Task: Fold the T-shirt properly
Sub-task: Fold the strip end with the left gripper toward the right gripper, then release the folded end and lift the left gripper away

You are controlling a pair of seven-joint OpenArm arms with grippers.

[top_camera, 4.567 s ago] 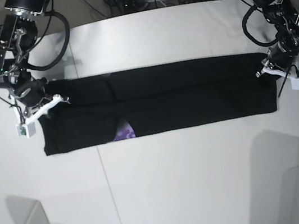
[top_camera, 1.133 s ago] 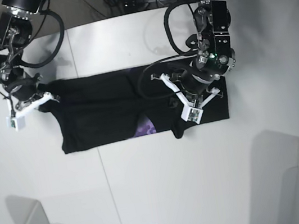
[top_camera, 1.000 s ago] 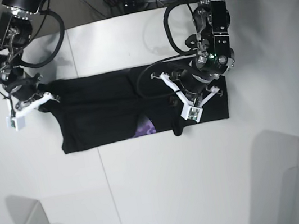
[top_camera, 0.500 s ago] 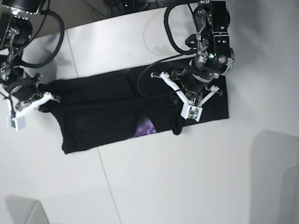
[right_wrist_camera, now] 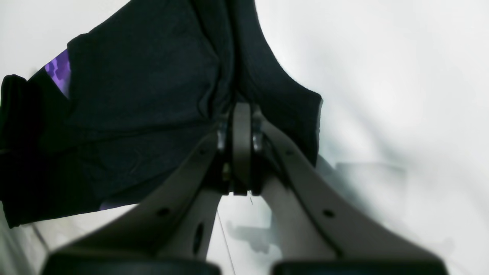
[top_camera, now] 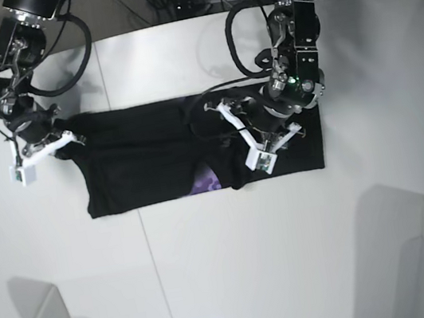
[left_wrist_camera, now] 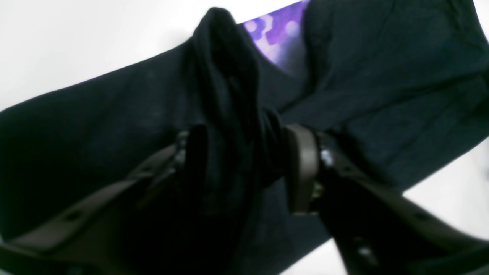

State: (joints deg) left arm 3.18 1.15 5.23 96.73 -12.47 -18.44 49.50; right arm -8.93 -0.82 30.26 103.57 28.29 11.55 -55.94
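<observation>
White tabletop [top_camera: 236, 260] carries the T-shirt [top_camera: 139, 158], mid crosswise fold; your left gripper [left_wrist_camera: 244, 164] gapes around a bunched end, right gripper [right_wrist_camera: 241, 126] pinches the far edge. Next, lay it flat, I'd judge

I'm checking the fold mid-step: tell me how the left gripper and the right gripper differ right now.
The left gripper has its jaws spread, with a bunched ridge of the T-shirt lying between them; the right gripper is shut, pinching the shirt's edge. In the base view, the left gripper is over the middle of the folded cloth, while the right gripper is at its far end. Both are at the shirt on the table.
</observation>
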